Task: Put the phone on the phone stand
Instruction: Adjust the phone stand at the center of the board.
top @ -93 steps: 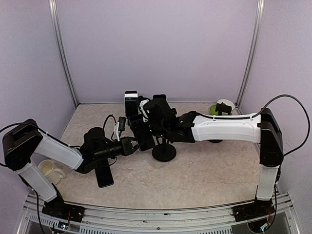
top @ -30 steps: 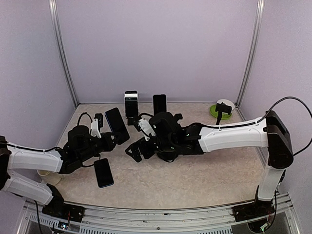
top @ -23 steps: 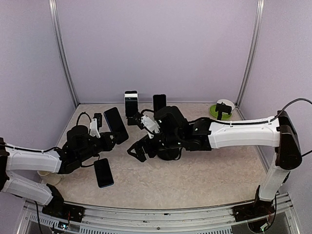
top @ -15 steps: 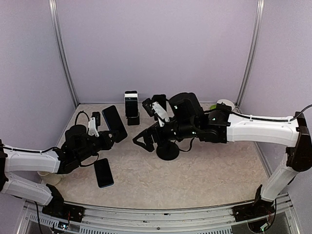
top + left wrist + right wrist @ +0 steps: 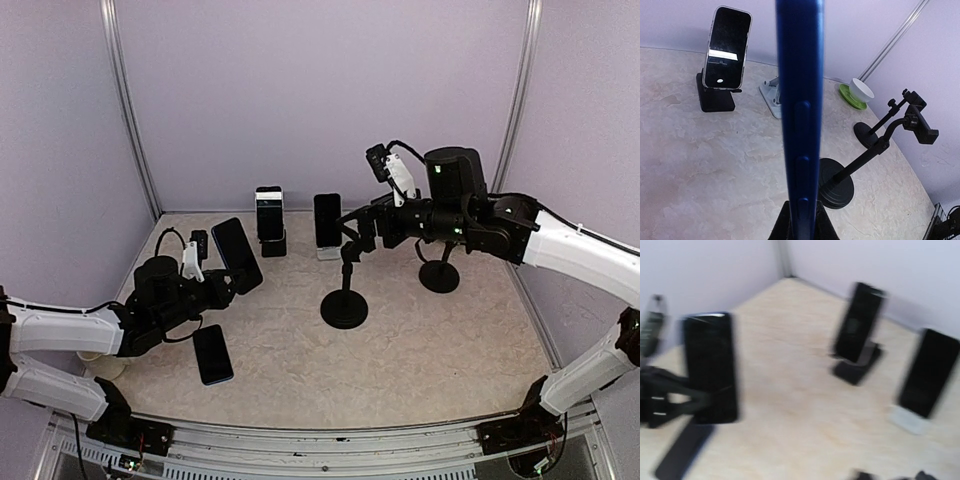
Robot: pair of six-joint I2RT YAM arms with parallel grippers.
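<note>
Overhead: left gripper (image 5: 213, 287) pinches the phone (image 5: 237, 256) aloft, well left of the black phone stand (image 5: 344, 305). The right gripper (image 5: 368, 228) hangs above the stand, fingers spread. Left wrist: blue phone edge-on, stand right. Right wrist (badly blurred): phone aloft.

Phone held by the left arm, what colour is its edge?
Blue; the phone shows best in left wrist view.

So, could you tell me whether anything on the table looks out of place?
One dark phone lies flat on the table near the left arm, while two other phones stand propped on stands at the back. The tall black stand in the middle is empty. Nothing looks spilled or broken.
</note>
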